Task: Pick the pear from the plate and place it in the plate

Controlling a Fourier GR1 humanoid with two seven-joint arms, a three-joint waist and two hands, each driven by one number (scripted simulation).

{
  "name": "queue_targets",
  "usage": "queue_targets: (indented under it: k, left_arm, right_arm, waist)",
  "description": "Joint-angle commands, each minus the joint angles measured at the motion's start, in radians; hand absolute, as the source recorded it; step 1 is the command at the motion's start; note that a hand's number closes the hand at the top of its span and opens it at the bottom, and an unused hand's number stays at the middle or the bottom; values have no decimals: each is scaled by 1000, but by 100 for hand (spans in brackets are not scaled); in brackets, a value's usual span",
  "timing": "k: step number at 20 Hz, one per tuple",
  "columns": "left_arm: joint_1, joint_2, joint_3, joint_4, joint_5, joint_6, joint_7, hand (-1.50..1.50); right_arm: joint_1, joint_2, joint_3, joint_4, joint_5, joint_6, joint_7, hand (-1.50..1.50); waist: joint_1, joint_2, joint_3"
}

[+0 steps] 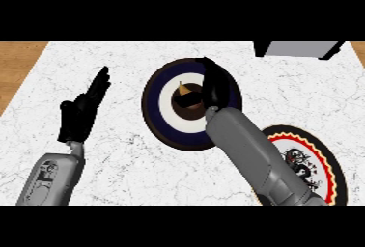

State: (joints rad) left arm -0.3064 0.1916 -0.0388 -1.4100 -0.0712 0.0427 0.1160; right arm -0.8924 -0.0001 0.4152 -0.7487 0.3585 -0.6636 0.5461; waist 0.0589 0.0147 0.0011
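A small brown pear (183, 90) sits at the centre of a dark blue plate (154, 103) with a white ring, in the middle of the counter. My right hand (216, 87) lies over the plate's right half, its fingers bent, the tips near the far rim. Its thumb (188, 102) lies just in front of the pear, and the fingers are not curled round the fruit. A second plate (325, 159), white with a red and yellow border and a black rim, lies at the lower right, partly hidden under my right forearm. My left hand (80, 113) rests open at the left, fingers up.
A grey box (296, 48) stands at the counter's far right edge. The white marble top (121, 159) ends at a wooden strip (18, 67) on the left.
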Motion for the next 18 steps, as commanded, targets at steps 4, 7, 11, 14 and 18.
queue_targets:
  k: [4,7,11,14,18]
  left_arm:
    - [-9,-10,20,42,-19,31,-26,0]
    - [31,12,43,12,5,11,-24,0]
    - [68,51,75,2,28,-25,-32,0]
    - [10,20,61,17,7,4,12,0]
    - [111,14,52,-34,-2,1,-41,0]
  right_arm:
    - [41,0,-53,-102,-171,-214,-187,-150]
    - [95,0,-141,-158,-205,-257,-242,-150]
    - [276,-20,-174,-300,-223,-311,-289,-150]
    - [435,-59,-183,-443,-257,-263,-346,-150]
    - [616,-157,-216,-624,-310,-177,-373,-150]
  waist:
    - [-34,-7,0]
    - [-53,-13,0]
    - [-73,-19,-1]
    - [-81,-18,-1]
    - [-72,-18,-1]
